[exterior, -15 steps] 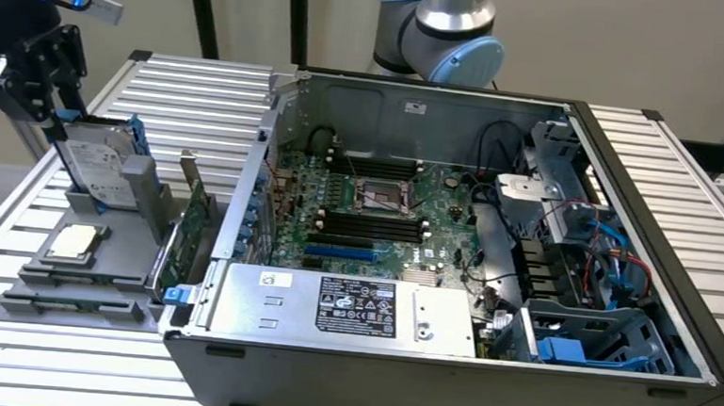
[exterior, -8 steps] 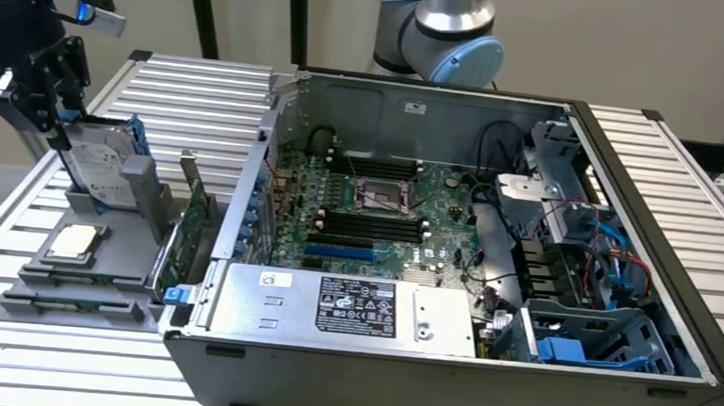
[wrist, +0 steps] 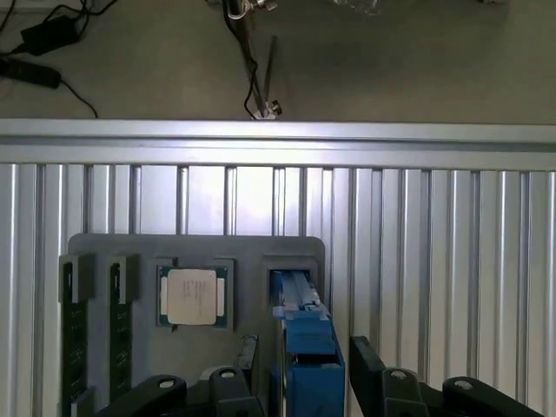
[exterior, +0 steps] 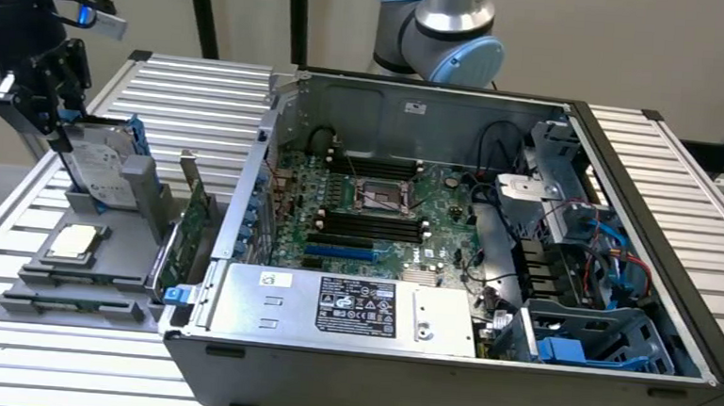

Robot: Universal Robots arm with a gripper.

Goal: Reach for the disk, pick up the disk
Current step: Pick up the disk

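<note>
Hovering released, the hand [wrist: 304, 387] hangs over the disk [wrist: 306, 334], a finger [wrist: 369, 382] set to either side; disk stands on edge in the grey holder [wrist: 252, 252] below. Best closed square on the blue frame's flat sides, I judge. Near one finger lies the chip [wrist: 192, 295]; bare desk [wrist: 434, 261] slats open beyond the other.

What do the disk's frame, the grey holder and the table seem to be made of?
The disk's frame: probably plastic, bright blue, matte, with moulded edges. The grey holder: likely plastic, dull even grey, rounded corners. The table: metal, probably aluminium, with pale slats that reflect light.
</note>
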